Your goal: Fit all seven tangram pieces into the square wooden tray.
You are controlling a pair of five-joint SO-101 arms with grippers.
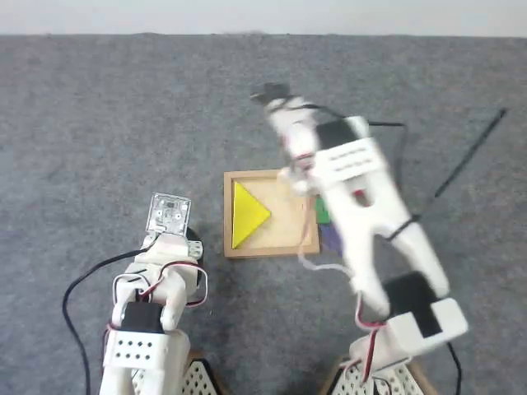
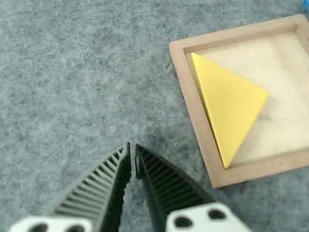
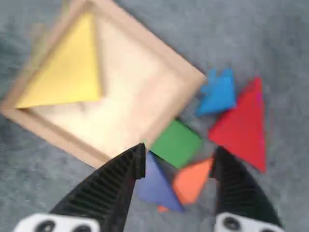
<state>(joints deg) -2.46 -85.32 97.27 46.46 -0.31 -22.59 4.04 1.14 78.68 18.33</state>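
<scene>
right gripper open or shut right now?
Open. The right gripper has its fingers spread wide apart, nothing gripped; the orange piece lies loose on the mat below the gap.

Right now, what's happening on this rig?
One piece is placed: a large yellow triangle lies flat in the square wooden tray, against one side wall. The right hand hangs open and empty above loose pieces on the grey carpet beside the tray: a green square, a red triangle, a light blue piece, an orange triangle and a dark blue triangle. The left hand is shut over bare carpet on the tray's other side, holding nothing.
</scene>
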